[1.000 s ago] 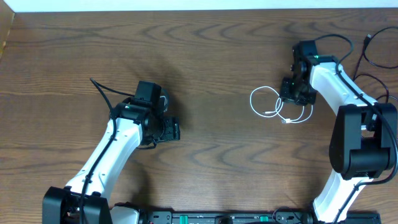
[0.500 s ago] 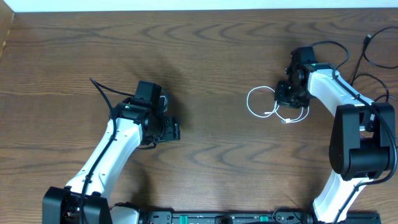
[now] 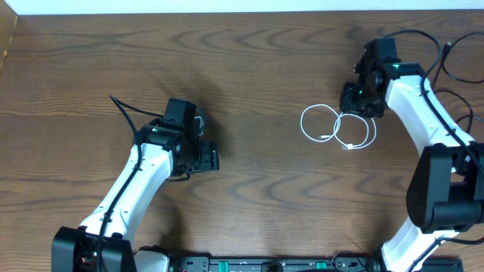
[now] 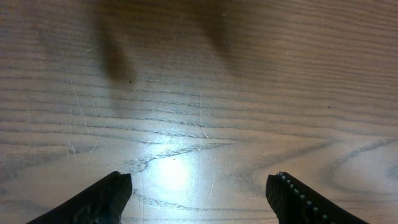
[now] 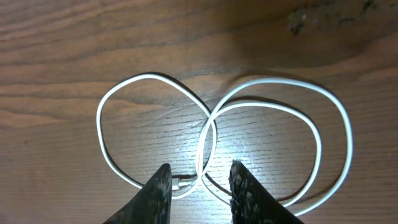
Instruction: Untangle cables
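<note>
- Left gripper (image 4: 199, 186): my jaws stand wide apart. Nothing is between them and nothing touches them. Only bare wood shows under the two black fingertips.
- Right gripper (image 5: 199, 171): my jaws are parted only narrowly. They hover over the white cable (image 5: 210, 124), just on my side of where its loops cross. A small plug end and a short run of strand show in the gap between the fingertips. As far as the wrist view shows, the jaws clamp nothing.
- White cable, position: it is on the right half of the table (image 3: 249, 68), lying flat just beside my right gripper and well apart from my left gripper.
- White cable, lie: it forms a figure-eight of two loops that overlap, crossing at two places. In the overhead view the long axis runs left to right across the table. One plug end sits inside the left loop and the other at the near edge of the right loop.
- Black cord (image 3: 441, 64): a thin curved cord near the right edge, past my right arm.
- Surface: a dark brown wood-grain tabletop with fine scratches, and lamp glare in the left wrist view.
- Surroundings: a pale strip runs along the table's far edge.
</note>
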